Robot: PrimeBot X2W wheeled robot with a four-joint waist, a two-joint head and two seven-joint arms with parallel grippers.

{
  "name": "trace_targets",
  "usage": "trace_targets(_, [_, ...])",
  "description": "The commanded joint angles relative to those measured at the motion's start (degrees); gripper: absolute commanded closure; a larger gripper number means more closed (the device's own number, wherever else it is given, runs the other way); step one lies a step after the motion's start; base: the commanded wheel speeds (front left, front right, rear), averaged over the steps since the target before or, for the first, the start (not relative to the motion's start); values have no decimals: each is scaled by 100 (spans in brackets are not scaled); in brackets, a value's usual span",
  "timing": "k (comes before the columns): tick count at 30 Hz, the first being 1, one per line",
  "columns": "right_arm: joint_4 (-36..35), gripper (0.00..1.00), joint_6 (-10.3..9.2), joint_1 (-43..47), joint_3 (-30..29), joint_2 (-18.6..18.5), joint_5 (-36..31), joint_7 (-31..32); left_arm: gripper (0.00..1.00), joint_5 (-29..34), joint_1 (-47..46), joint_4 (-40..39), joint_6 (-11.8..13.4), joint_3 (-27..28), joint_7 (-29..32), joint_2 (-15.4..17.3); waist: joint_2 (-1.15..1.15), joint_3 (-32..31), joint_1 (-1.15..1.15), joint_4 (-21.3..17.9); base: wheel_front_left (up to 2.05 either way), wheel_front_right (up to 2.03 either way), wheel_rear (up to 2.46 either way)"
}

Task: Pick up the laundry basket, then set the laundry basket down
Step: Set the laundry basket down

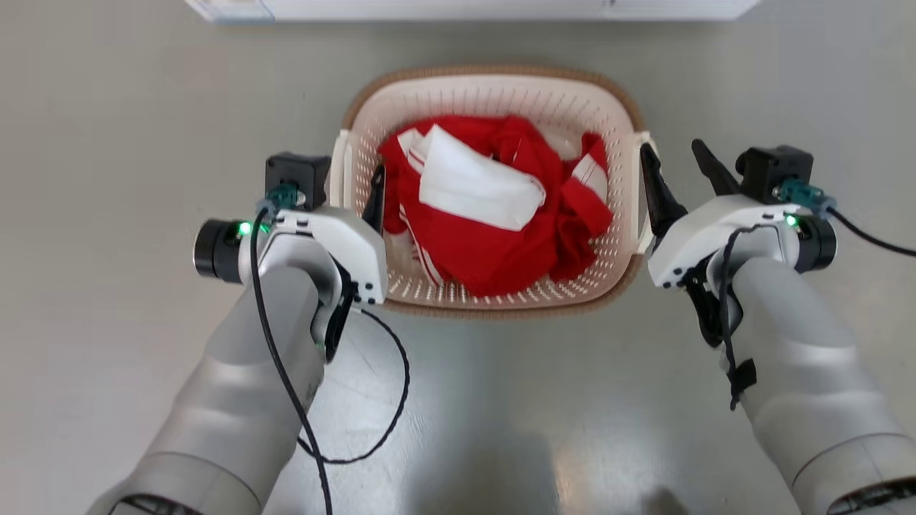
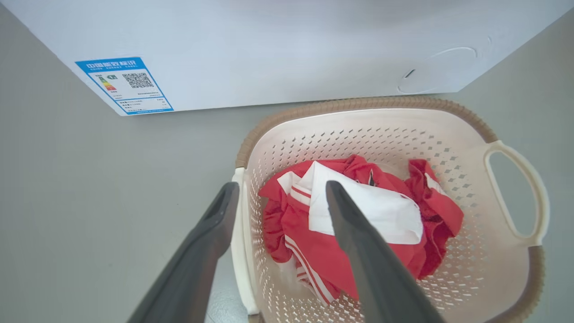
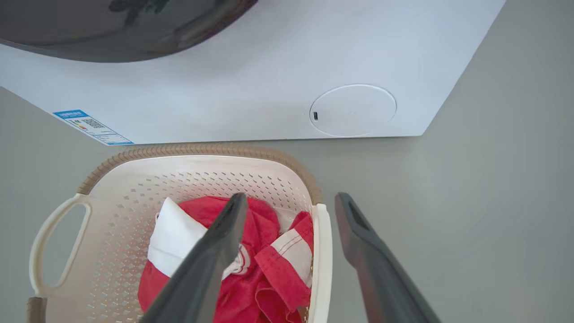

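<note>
Laundry basket sits on the grey floor between the two arms, just short of the white washing machine, and it looks like the grasp is only being set up. Over on the left, the left gripper is spread wide, one finger outside the left handle and one inside over the clothes, nothing pinched yet. In the middle, a red and white garment is heaped in the basket and rides up toward the handles. Across on the right, the right gripper is spread just as wide, straddling the right handle, inner finger over the cloth, outer finger over bare floor.

Trouble spots from here, as I read it: if the inner fingers close on fabric along with the handle, the hold could be soft and slip. If one side bites before the other, or lifts higher, the basket would likely tip and spill the load. Thin loop handles may also flex under the weight.

Underfoot, the floor is smooth, plain and faintly glossy, so the basket could skid if nudged. Behind it the machine's front panel carries a blue label and a round cover.
</note>
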Motion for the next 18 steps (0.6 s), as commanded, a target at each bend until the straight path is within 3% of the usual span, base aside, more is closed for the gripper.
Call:
trace_targets(1, [-124,0,35,263,51,114,-82,-36,0,78,163,-121,-10,142,-36,160,0,-294,0,3,0,0,0])
trace_targets(18, [-1374,0,35,1274,-434,114,-544,-36,0,493,1436,-1420,-194,1172,-36,186,0,-1883,0,18,0,0,0])
